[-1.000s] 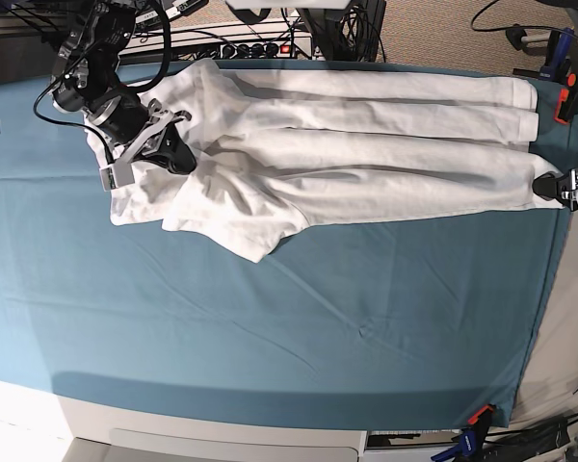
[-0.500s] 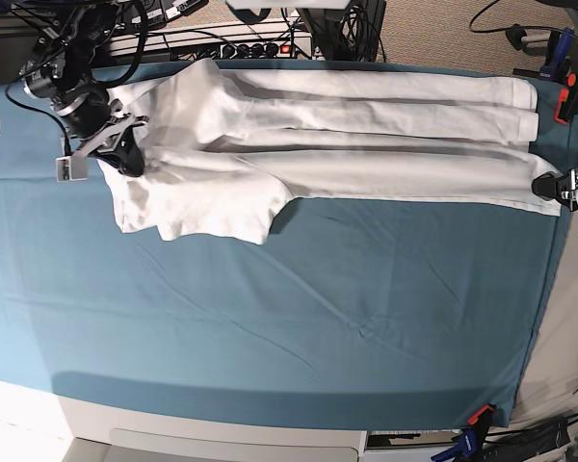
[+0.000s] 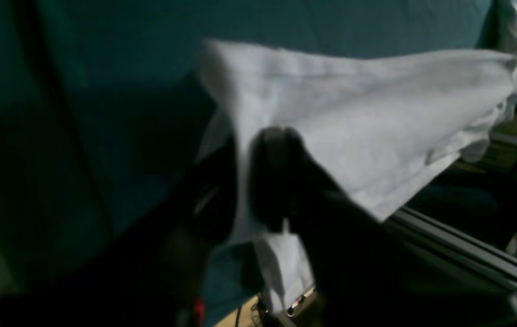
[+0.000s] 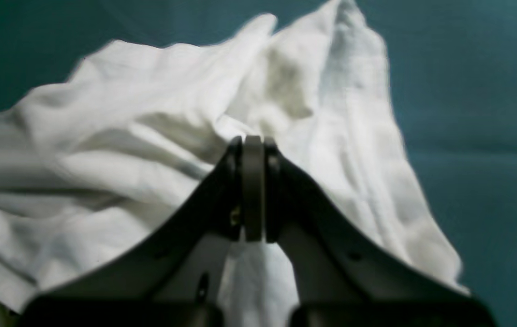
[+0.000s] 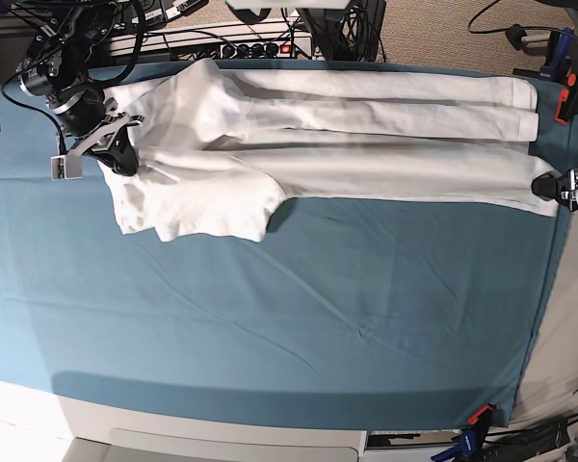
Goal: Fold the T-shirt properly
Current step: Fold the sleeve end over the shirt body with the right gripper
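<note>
The white T-shirt point(image 5: 366, 144) lies stretched in a long band across the far part of the teal cloth sheet point(image 5: 318, 318), with a sleeve part folded down at the left. My right gripper point(image 5: 123, 159) is at the shirt's left end. In the right wrist view its jaws point(image 4: 253, 150) are shut on a pinch of the T-shirt point(image 4: 104, 159). My left gripper point(image 5: 546, 187) is at the shirt's right hem corner. The left wrist view is dark and blurred: a strip of the T-shirt point(image 3: 376, 113) runs between the left gripper's point(image 3: 242, 177) fingers, and I cannot make out how tightly.
A power strip point(image 5: 260, 46) and cables lie behind the table's far edge. An orange clamp point(image 5: 564, 101) holds the sheet at the far right and a blue clamp point(image 5: 472, 423) at the near right. The sheet ends at the right edge point(image 5: 549, 289).
My right gripper has pulled the shirt's left end further left and back, so the bunched sleeve area now lies flatter. The left arm has stayed at the right hem.
</note>
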You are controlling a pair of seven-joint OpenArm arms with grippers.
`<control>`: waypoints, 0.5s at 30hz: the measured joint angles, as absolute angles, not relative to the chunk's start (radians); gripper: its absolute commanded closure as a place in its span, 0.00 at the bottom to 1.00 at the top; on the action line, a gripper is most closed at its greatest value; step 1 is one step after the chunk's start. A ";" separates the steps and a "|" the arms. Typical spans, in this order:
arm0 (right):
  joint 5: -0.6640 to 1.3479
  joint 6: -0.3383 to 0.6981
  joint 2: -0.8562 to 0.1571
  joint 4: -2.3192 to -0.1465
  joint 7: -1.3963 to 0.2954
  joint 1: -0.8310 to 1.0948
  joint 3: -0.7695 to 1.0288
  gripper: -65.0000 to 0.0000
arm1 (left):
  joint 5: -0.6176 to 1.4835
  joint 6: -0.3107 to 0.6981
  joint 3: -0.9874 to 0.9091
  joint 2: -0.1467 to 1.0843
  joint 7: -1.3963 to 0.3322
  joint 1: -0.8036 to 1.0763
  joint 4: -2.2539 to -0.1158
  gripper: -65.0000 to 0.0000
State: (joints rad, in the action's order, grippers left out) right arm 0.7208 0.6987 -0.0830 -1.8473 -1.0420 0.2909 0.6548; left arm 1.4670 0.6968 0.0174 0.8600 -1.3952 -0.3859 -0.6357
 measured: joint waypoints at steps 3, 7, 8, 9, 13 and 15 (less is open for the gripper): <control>0.702 0.700 -0.083 -1.847 -1.024 0.291 0.662 1.00 | 1.467 0.697 0.018 0.860 -1.395 -0.386 -0.636 0.82; 0.696 0.700 -0.083 -1.847 -1.020 0.291 0.679 1.00 | 1.467 0.697 0.018 0.859 -1.395 -0.386 -0.636 0.82; 0.696 0.700 -0.083 -1.847 -1.020 0.291 0.679 1.00 | 1.467 0.697 0.018 0.860 -1.395 -0.386 -0.636 0.82; 0.696 0.700 -0.083 -1.847 -1.020 0.291 0.679 1.00 | 1.467 0.697 0.018 0.859 -1.395 -0.386 -0.636 0.82; 0.696 0.700 -0.083 -1.847 -1.020 0.291 0.679 1.00 | 1.467 0.697 0.018 0.862 -1.396 -0.386 -0.636 0.82; 0.695 0.700 -0.083 -1.847 -1.020 0.291 0.679 1.00 | 1.467 0.697 0.018 0.870 -1.396 -0.386 -0.636 0.82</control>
